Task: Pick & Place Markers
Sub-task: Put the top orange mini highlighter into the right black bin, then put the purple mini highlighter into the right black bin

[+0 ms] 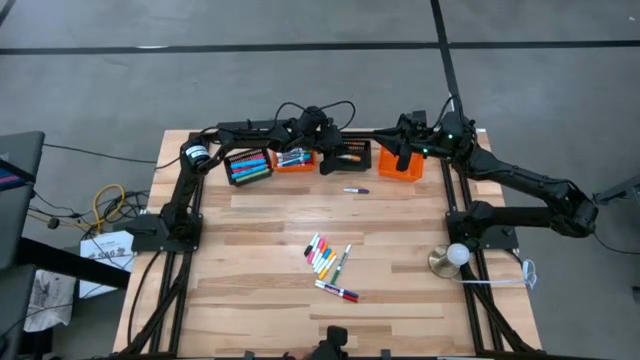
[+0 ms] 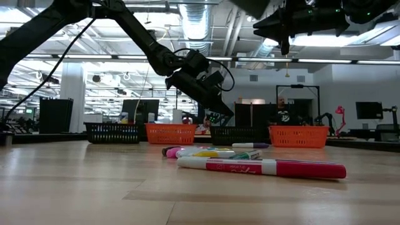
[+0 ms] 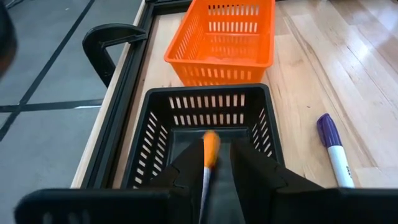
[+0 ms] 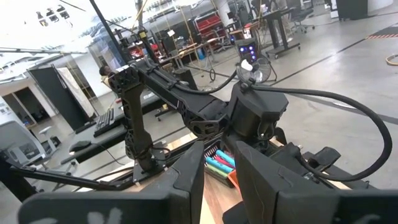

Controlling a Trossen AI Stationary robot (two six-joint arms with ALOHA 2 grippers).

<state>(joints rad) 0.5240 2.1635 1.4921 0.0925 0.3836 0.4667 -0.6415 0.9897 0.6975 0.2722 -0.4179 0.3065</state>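
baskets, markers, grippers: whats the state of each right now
left gripper: above the black basket, holding nothing; an orange-capped marker is in the basket
right gripper: over the far orange basket, holding nothing visible
purple marker: lying alone on the table
marker pile: loose on the table

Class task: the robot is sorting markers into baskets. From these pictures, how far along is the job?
Done: the far baskets already hold markers, such as the black basket packed with several colours. In hand: nothing; the left claw hangs over another black basket with an orange-capped marker inside. The right claw waits above an orange basket. Left: a pile of markers mid-table and a purple marker lying alone.
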